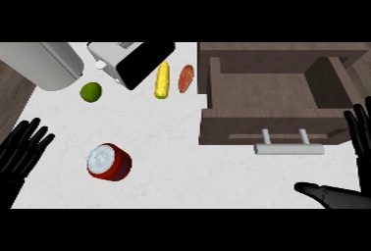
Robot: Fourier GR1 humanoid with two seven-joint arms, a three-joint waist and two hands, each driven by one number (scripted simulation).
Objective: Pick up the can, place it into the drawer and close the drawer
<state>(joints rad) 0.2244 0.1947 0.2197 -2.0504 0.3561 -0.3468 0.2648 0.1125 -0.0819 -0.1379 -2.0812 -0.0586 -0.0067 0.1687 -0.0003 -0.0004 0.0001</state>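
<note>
Can (109, 162): red, on the counter (174, 147) left of the open drawer (261, 120), apart from both hands; upright or tilted, hard to tell. Left hand (22, 147): spread, resting at the left edge. Right hand (337, 195): spread, empty, near the drawer handle (288, 148). Risk: an off-centre grasp could topple the can and send it rolling.

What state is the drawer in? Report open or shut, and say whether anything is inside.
Open. The drawer is pulled out, handle toward the robot, its floor bare. The can sits outside on the counter.
</note>
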